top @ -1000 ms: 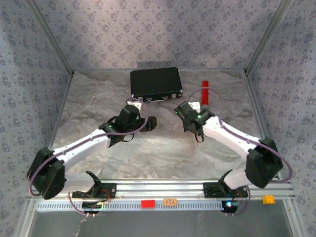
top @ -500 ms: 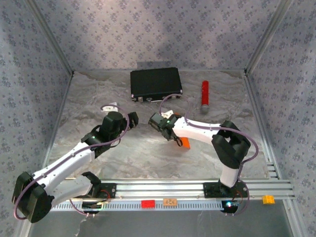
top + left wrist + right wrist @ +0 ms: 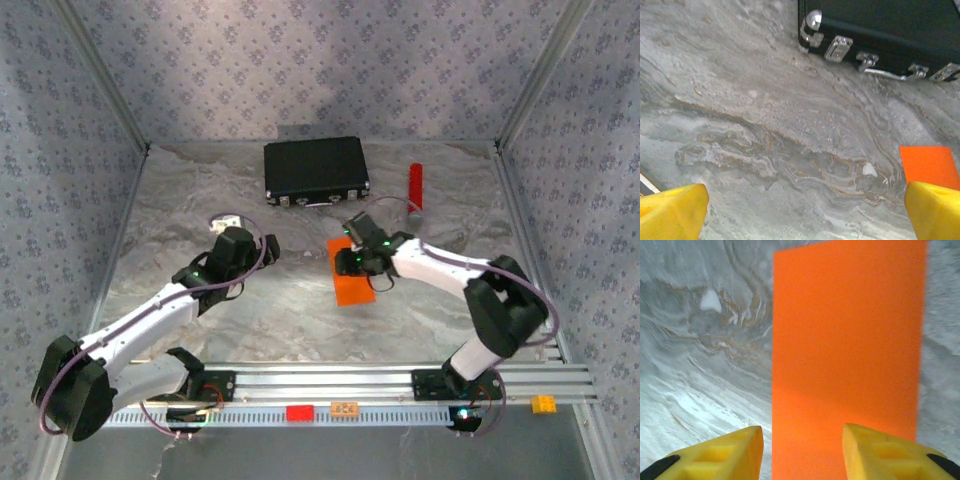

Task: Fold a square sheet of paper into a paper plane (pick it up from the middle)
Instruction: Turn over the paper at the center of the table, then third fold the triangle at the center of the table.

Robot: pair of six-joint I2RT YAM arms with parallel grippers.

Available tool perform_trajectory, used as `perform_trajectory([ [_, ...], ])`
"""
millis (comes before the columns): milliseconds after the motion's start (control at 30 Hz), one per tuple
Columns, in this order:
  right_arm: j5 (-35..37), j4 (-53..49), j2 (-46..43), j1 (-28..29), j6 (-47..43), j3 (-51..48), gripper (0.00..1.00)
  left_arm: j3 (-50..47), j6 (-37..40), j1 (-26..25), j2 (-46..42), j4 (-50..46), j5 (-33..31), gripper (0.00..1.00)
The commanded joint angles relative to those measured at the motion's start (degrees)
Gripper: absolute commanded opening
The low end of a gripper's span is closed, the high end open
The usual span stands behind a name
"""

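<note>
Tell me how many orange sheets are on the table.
1. The sheet lies flat mid-table, in front of the case; another stacked beneath it would be hidden.

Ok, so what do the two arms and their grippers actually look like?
The left arm and right arm have white links, bulky black joints and black bases, with a thin purple cable looping along each. The left gripper and right gripper carry chunky yellow wedge-shaped fingers; the right one's turn black toward their roots.
</note>
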Motion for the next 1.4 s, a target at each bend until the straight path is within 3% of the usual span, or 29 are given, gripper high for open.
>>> perform_trajectory([
  [0, -12.46, 8.30, -4.34, -5.34, 3.96, -5.83, 0.45, 1.49, 0.02, 1.63, 3.15, 0.83, 7.94, 1.00],
  [133, -20.56, 13.19, -6.09, -13.29, 6.27, -12.66, 0.35, 4.48, 0.25, 1.69, 9.76, 1.85, 15.39, 1.00],
  [233, -25.14, 15.10, -5.74, -16.55, 6.30, -14.91, 0.34, 6.46, 0.74, 1.39, 14.71, 4.13, 22.23, 1.00],
  [500, -27.91, 17.20, -2.80, -17.43, 7.03, -15.76, 0.21, 12.09, 0.81, -1.98, 24.32, 4.59, 27.91, 0.96],
  [833, -30.64, 21.21, 1.96, -17.77, 7.90, -16.34, 0.17, 13.01, -2.42, -4.54, 29.37, 10.13, 33.00, 0.94],
  [1167, -32.24, 28.79, 8.70, -17.94, 15.91, -20.68, 0.13, 14.76, -5.58, -4.71, 35.01, 15.05, 40.18, 0.77],
  [1367, -30.49, 29.62, 8.37, -16.75, 20.20, -20.86, 0.12, 16.49, -7.96, -4.74, 39.50, 16.71, 43.23, 0.66],
])
